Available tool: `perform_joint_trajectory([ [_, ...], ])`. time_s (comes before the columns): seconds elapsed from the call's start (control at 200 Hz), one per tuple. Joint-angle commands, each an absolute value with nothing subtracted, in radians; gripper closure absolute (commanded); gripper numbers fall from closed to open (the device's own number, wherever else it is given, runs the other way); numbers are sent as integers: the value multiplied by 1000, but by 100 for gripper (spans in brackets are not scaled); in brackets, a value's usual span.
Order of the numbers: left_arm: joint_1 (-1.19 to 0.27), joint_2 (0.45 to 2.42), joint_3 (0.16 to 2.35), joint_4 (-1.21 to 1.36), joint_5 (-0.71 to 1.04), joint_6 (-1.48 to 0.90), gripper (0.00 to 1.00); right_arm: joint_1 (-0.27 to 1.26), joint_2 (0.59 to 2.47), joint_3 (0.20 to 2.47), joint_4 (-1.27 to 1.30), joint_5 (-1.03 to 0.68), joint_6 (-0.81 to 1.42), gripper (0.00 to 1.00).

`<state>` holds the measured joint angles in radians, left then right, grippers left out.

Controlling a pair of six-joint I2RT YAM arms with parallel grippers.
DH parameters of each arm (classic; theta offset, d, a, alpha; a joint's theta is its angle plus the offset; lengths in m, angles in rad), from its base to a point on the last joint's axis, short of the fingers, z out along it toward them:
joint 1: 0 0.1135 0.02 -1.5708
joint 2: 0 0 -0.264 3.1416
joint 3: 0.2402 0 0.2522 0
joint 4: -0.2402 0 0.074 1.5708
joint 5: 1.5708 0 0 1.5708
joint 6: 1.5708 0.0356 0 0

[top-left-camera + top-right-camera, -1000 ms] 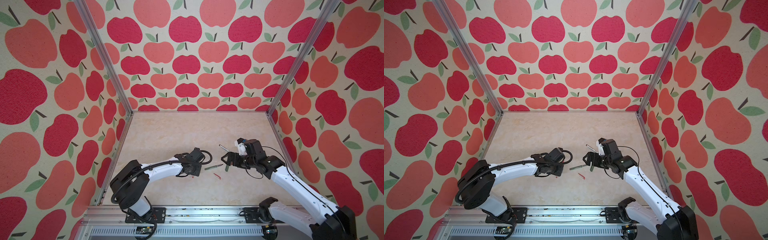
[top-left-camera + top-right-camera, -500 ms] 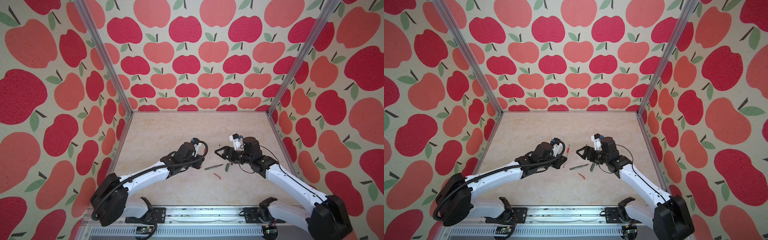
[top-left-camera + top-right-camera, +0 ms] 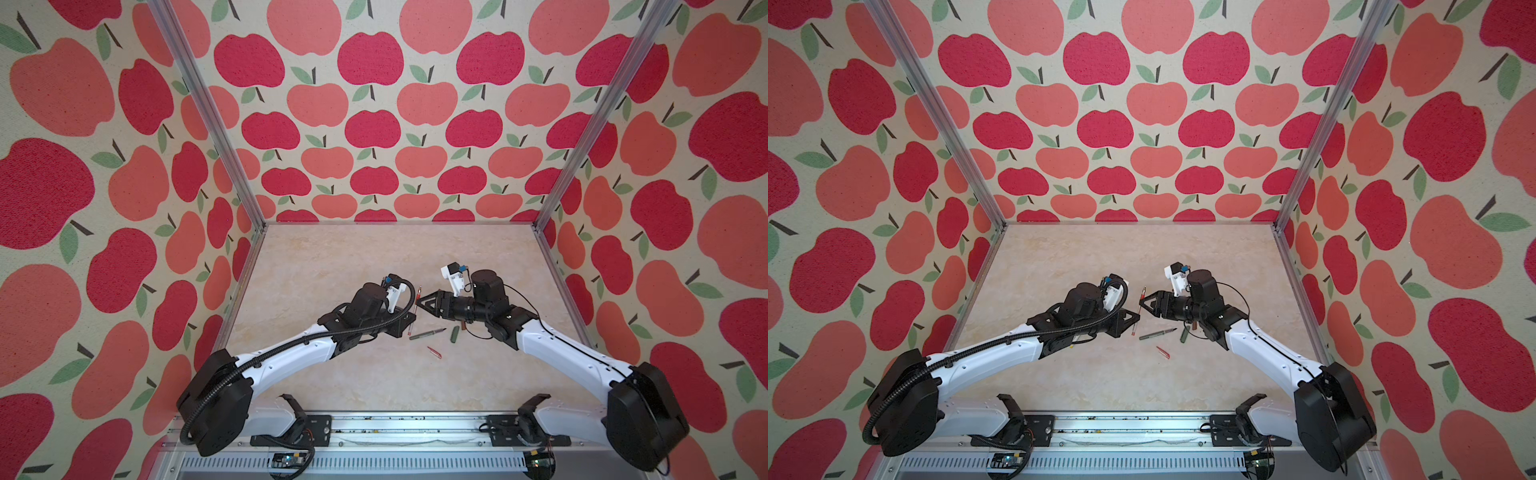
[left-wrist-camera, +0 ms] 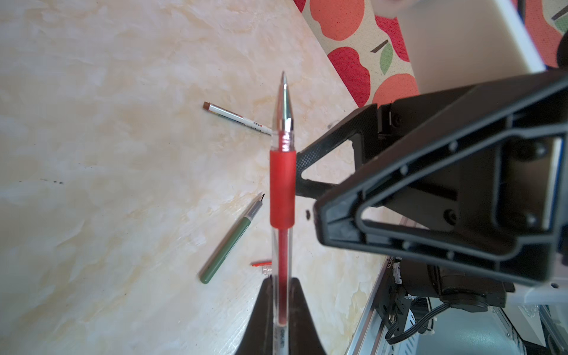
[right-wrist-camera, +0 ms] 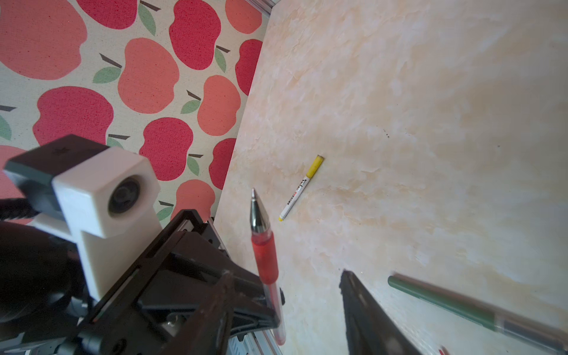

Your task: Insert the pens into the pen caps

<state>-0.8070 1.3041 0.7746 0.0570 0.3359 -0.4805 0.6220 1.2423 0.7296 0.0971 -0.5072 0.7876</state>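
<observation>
red pen: back end cut by frame edge | red cap: half hidden behind red pen | white pen: one end hidden too | dark green pen: sharp, fully in frame

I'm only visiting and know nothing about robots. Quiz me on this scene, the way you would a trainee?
1. True or false: the left gripper holds the red pen.
2. The green pen is: A lying on the table; B standing upright; C capped.
3. Fill in: the red pen's tip is ___ (capped or bare).
Key: 1 true; 2 A; 3 bare.
</observation>
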Motion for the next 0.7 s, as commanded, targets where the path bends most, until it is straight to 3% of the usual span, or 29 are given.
perform_joint_trajectory([
  [0.0,-804,1280,759,77,371,-494,98,632,1248,769,120,-496,756,47],
  [0.39,-804,1290,746,122,377,-515,98,647,1276,778,153,-488,766,72],
  [0.695,-805,1311,743,144,385,-523,98,653,1291,782,168,-492,763,71],
])
